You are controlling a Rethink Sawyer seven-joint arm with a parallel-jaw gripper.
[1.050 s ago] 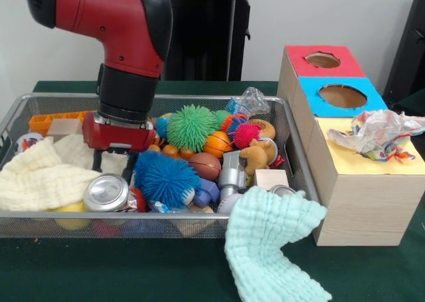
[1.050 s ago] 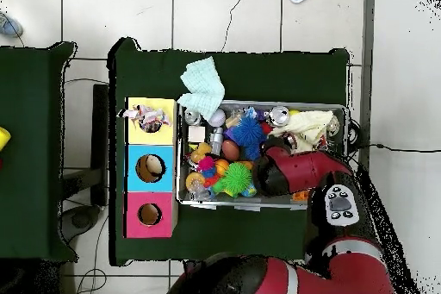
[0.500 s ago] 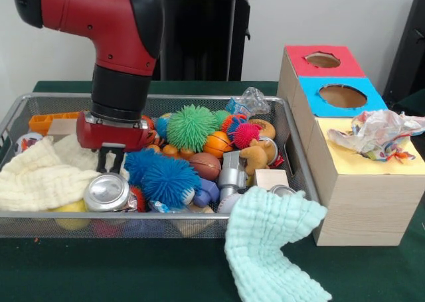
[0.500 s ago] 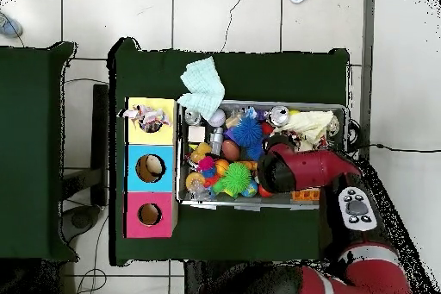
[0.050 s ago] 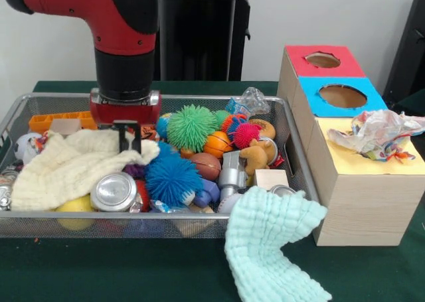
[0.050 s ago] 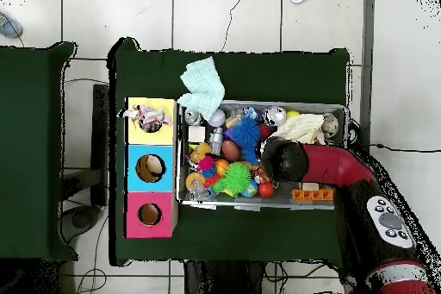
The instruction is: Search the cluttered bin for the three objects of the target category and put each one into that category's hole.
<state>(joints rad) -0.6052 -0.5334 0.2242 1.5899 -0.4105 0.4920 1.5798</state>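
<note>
Gripper: gripper (image 5: 129,141) hangs over the left-middle of the wire bin (image 5: 295,156), jaws clenched on a fold of the cream cloth (image 5: 66,166), which rises to a peak between them.
Why the cloth is held: my reading is that it is being lifted aside because it covers part of the clutter, so hidden items can be searched.
Bin contents: silver can (image 5: 114,191) lies just below the cloth; blue spiky ball (image 5: 171,178) sits beside it, green spiky ball (image 5: 192,126) further back.
Mint cloth: mint cloth (image 5: 272,239) is draped over the bin's front rim onto the green worktop (image 5: 99,269), so it is already out of the way.
Sorting box: box (image 5: 362,189) stands just beside the bin; crumpled wrappers (image 5: 378,133) rest at the yellow section, perhaps too bulky to drop through. Red hole (image 5: 323,60) and blue hole (image 5: 342,95) are clear.
Target objects: category not evident; any still to be found are presumably in the bin.
Change: against the earlier frames, the arm has risen and shifted, and the cloth, then lying flat, is now bunched and pulled toward the balls.
</note>
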